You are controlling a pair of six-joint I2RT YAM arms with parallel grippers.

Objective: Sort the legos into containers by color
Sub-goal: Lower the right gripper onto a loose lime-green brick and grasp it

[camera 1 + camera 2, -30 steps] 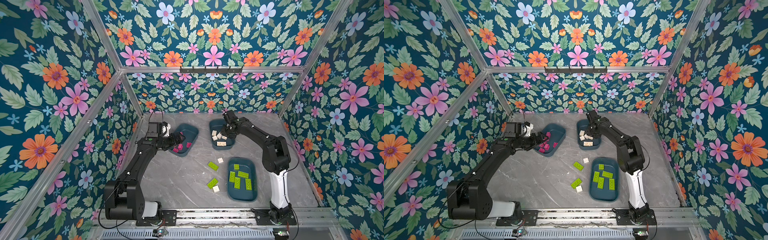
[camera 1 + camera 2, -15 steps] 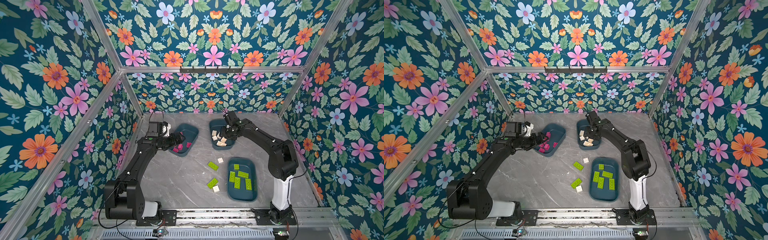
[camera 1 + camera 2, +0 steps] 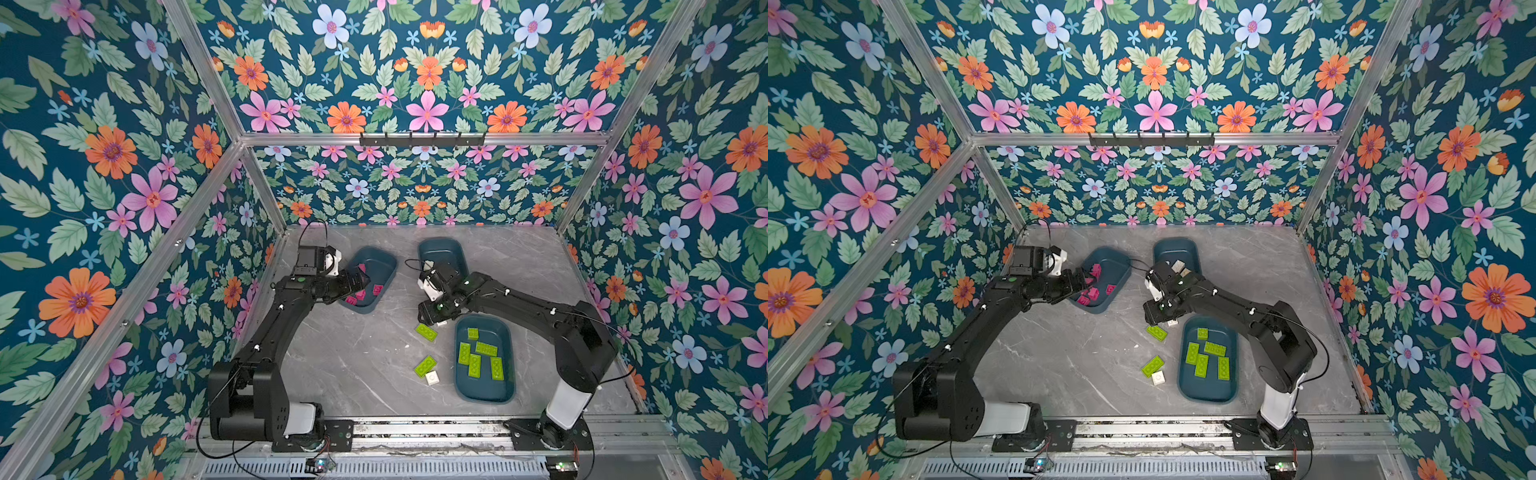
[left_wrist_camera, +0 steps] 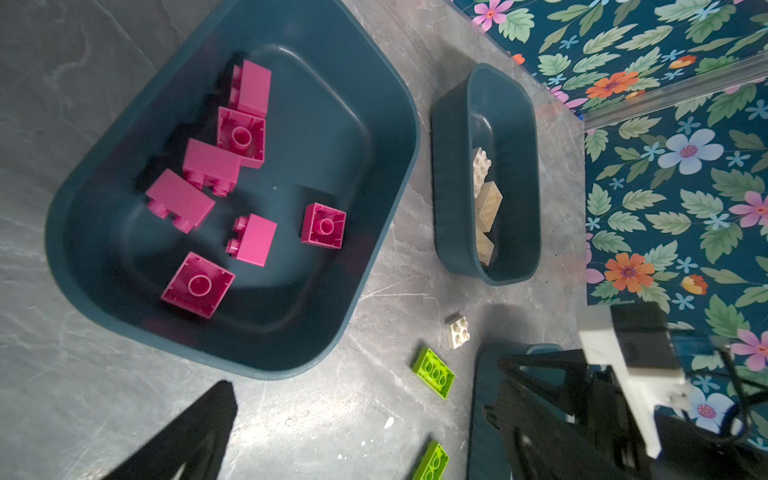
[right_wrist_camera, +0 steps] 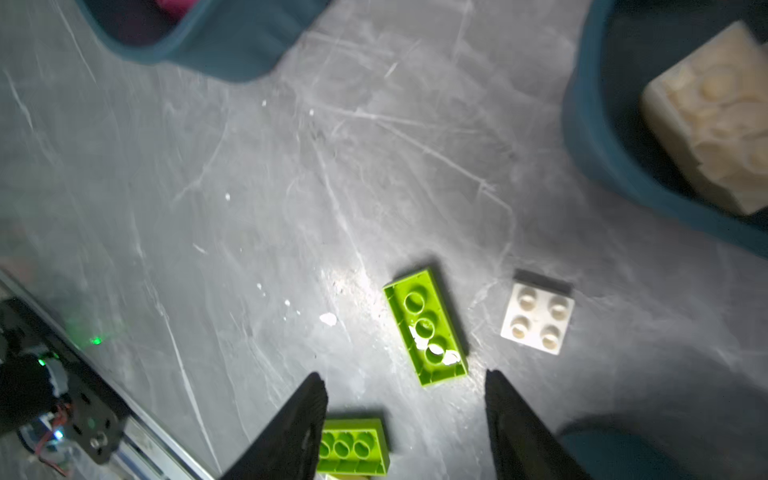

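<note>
Four of the legos (image 3: 426, 332) lie loose on the grey marble table (image 3: 353, 365), all just outside the green tub (image 3: 484, 390), along the long rim that faces the left arm. A green brick (image 5: 424, 326) is found off that tub's far corner, and a white square brick (image 5: 537, 318) lies just beside it, between the green tub and the cream tub (image 3: 442, 249). A second green brick (image 3: 425, 365), with a second white brick (image 3: 432, 377) close against it, is set beside the middle of the same rim. The right gripper (image 5: 404, 376) is held low over the table off the green tub's far corner. Its fingers are spread, nothing is between them, and the green brick lies just ahead of the tips. The left gripper (image 3: 359, 279) is held over the pink tub (image 3: 380, 262), well apart from the green tub. It is spread wide, and nothing is seen in it. The green brick appears to be turned underside up, so hollow sockets are shown rather than studs. It is judged to be light, stiff and smooth-walled, not fragile, and likely to skid on the polished surface if it is nudged from one side only. It is best taken across its short width, on the two long flat walls near the middle. Because the piece is low and flat, the fingertips would have to be brought almost down to the table. The white square brick nearby should be kept out of the closing path.
</note>
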